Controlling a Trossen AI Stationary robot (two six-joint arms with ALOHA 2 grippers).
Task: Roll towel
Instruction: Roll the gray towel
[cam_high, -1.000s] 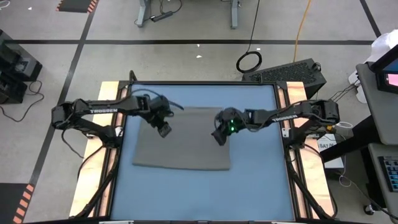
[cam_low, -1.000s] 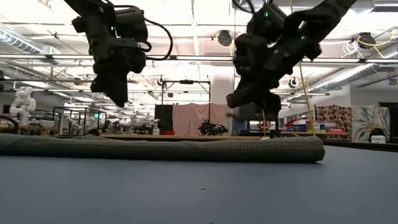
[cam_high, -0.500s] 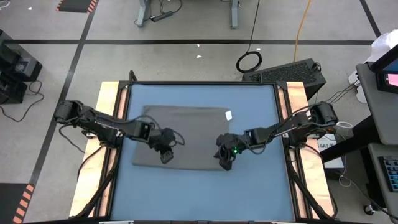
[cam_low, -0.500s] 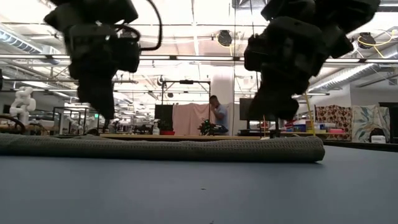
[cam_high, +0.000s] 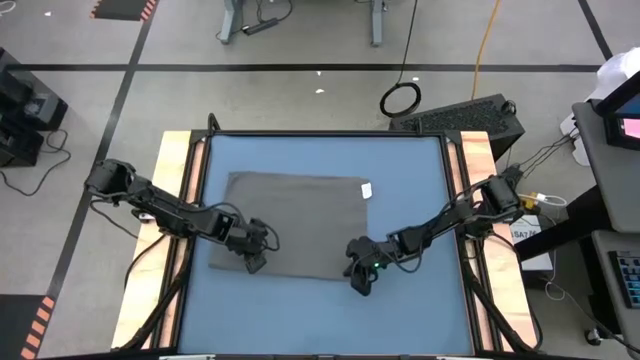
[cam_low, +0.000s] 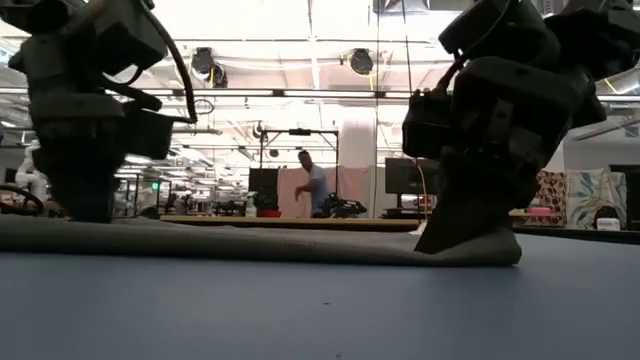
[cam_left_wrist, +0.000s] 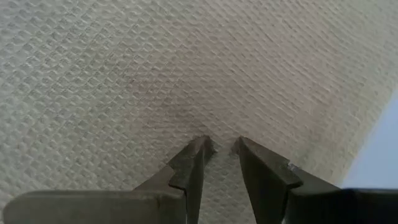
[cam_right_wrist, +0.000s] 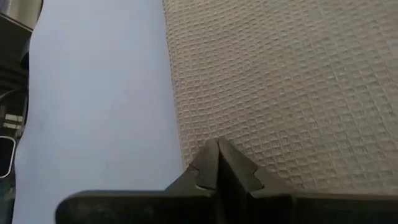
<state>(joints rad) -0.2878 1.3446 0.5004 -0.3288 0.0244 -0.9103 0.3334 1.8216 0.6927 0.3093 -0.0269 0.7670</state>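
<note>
Grey-brown towel (cam_high: 295, 225) lies flat and unrolled mid-frame, with the left gripper (cam_high: 256, 264), slightly parted, and the closed, empty right gripper (cam_high: 360, 285) at its lower edge.

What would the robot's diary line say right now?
towel: flat, unrolled | left gripper: slightly open, tips at near edge | right gripper: shut, at near corner | table: blue

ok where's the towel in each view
High: towel, centre of the table, white tag at its far right corner.
Low: flat grey strip across the table.
Left wrist: fills the view.
Right wrist: fills one side.
Shared landmark: its near edge against the blue table.
</note>
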